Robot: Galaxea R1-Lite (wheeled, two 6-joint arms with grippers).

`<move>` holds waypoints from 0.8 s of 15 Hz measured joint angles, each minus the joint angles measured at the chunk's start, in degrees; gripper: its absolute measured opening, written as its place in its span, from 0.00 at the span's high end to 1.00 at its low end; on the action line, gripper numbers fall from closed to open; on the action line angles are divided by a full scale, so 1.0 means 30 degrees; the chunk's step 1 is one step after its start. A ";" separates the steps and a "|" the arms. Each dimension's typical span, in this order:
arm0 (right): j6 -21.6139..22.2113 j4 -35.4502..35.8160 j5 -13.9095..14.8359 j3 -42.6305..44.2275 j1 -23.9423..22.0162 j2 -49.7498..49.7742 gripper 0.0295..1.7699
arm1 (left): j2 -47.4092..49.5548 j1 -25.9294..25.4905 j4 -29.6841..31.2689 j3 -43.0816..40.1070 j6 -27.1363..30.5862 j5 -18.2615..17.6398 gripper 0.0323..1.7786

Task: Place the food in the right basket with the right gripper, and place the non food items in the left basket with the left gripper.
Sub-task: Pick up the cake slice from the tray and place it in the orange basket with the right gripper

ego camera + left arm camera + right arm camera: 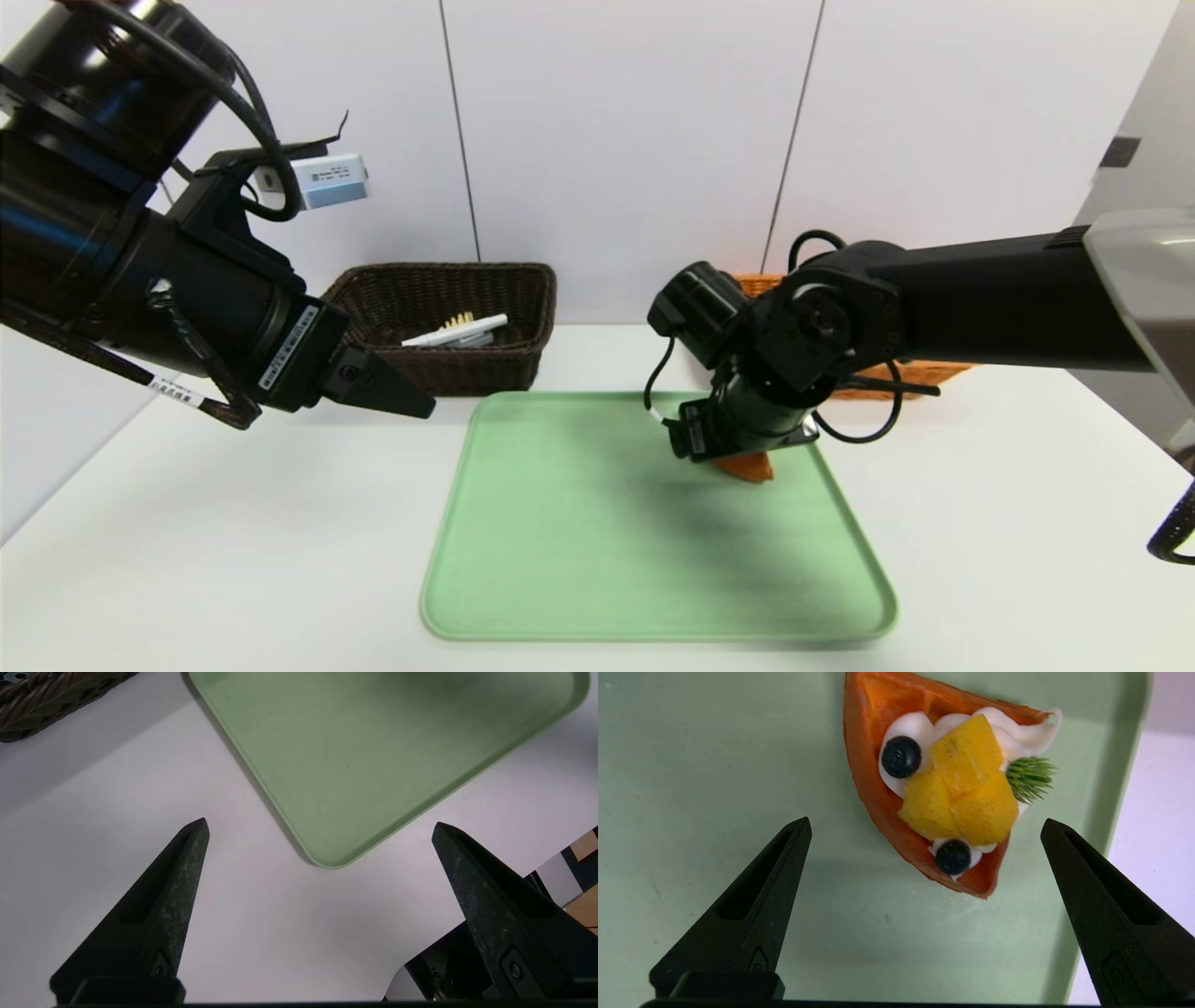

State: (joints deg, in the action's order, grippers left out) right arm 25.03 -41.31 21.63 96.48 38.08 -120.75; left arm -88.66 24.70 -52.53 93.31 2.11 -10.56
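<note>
On the right part of the flat pale green plastic tray (597,523), near its far right corner, the small orange-brown waffle-textured pastry wedge (934,788) topped with white cream, yellow fruit chunks and two dark berries is seen lying flat. Directly above it the black two-finger right gripper (924,826) is held, pointing steeply down, its jaws spread wide and empty. The wedge is framed between and just beyond the two pointed fingertips (798,833), apart from both; no contact is seen. In the head view only an orange corner of the wedge shows below the black wrist.

Off the tray's left edge, over the white table (233,560), the black left gripper (320,828) is held in the air, its jaws likewise spread and empty. Behind it the rectangular dark brown woven wicker basket (523,280) is seen with a white marker (457,331) inside. The light orange-tan woven wicker basket (920,373) is largely hidden behind the right arm.
</note>
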 joint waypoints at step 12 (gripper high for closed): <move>0.0723 -0.0008 -0.1089 0.1451 -0.1284 -0.1479 0.06 | 0.0016 -0.0037 0.0183 -0.0142 0.0028 0.0020 0.05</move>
State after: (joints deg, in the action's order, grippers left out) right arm 27.20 -41.34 18.36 100.83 34.23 -125.19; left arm -88.61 24.59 -51.98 92.88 2.19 -10.50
